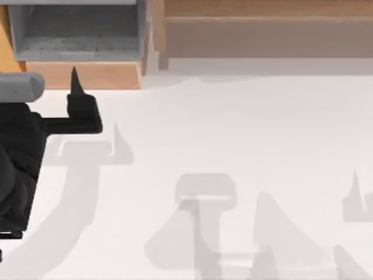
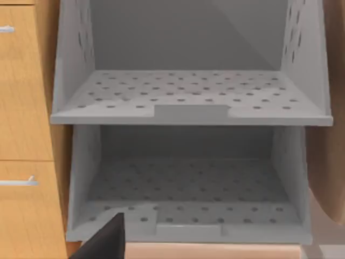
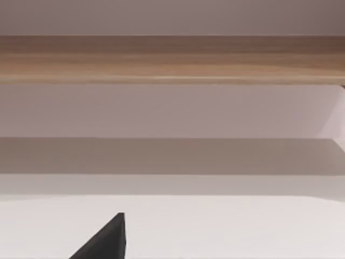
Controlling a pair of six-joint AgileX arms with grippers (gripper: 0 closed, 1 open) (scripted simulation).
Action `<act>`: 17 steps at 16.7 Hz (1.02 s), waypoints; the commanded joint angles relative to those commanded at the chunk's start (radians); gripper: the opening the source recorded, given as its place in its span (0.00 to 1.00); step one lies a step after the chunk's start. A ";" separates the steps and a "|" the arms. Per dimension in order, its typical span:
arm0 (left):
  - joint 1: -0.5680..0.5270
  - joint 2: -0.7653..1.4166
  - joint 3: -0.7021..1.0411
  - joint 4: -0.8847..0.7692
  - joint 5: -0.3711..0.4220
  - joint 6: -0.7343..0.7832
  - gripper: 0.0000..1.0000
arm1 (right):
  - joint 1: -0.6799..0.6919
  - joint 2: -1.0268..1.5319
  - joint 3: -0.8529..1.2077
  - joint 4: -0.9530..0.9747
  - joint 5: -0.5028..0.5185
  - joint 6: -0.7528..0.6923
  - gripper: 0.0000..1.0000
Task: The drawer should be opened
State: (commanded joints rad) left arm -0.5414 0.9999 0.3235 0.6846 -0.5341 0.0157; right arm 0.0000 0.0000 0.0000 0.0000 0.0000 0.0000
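Although the left gripper (image 1: 76,87) sits at upper left of the top view, just short of the wooden cabinet (image 1: 87,74), nothing is gripped; jaw width cannot be told. Left wrist view: grey perforated shelf unit (image 2: 188,116), both tiers empty. Two wooden drawers at that frame's left edge, upper drawer (image 2: 21,81) and lower drawer (image 2: 24,216), both appear flush and shut, handles untouched. Judgement: approach only, the pull is all left. Right gripper (image 3: 105,240) parked facing a wooden ledge (image 3: 172,59).
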 joint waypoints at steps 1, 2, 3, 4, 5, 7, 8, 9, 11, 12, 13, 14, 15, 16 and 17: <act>0.000 0.000 0.000 0.000 0.000 0.000 1.00 | 0.000 0.000 0.000 0.000 0.000 0.000 1.00; 0.000 0.000 0.000 0.000 0.000 0.000 1.00 | 0.000 0.000 0.000 0.000 0.000 0.000 1.00; 0.000 0.000 0.000 0.000 0.000 0.000 1.00 | 0.000 0.000 0.000 0.000 0.000 0.000 1.00; 0.004 -0.003 -0.004 -0.002 0.002 0.000 1.00 | 0.000 0.000 0.000 0.000 0.000 0.000 1.00; 0.004 -0.003 -0.004 -0.002 0.003 0.000 1.00 | 0.000 0.000 0.000 0.000 0.000 0.000 1.00; 0.032 0.024 0.014 0.010 0.021 0.031 1.00 | 0.000 0.000 0.000 0.000 0.000 0.000 1.00; 0.058 0.050 0.032 0.021 0.040 0.062 1.00 | 0.000 0.000 0.000 0.000 0.000 0.000 1.00; 0.090 0.083 0.054 0.035 0.065 0.102 1.00 | 0.000 0.000 0.000 0.000 0.000 0.000 1.00; 0.170 0.172 0.111 0.072 0.132 0.206 1.00 | 0.000 0.000 0.000 0.000 0.000 0.000 1.00; 0.217 0.225 0.145 0.093 0.173 0.269 1.00 | 0.000 0.000 0.000 0.000 0.000 0.000 1.00; 0.266 0.284 0.181 0.116 0.218 0.338 1.00 | 0.000 0.000 0.000 0.000 0.000 0.000 1.00; 0.318 0.346 0.220 0.140 0.265 0.412 1.00 | 0.000 0.000 0.000 0.000 0.000 0.000 1.00; 0.371 0.413 0.259 0.165 0.316 0.490 1.00 | 0.000 0.000 0.000 0.000 0.000 0.000 1.00; 0.426 0.482 0.301 0.191 0.369 0.571 1.00 | 0.000 0.000 0.000 0.000 0.000 0.000 1.00; 0.480 0.552 0.343 0.217 0.423 0.655 1.00 | 0.000 0.000 0.000 0.000 0.000 0.000 1.00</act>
State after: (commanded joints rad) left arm -0.0615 1.5522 0.6661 0.9020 -0.1113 0.6711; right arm 0.0000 0.0000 0.0000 0.0000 0.0000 0.0000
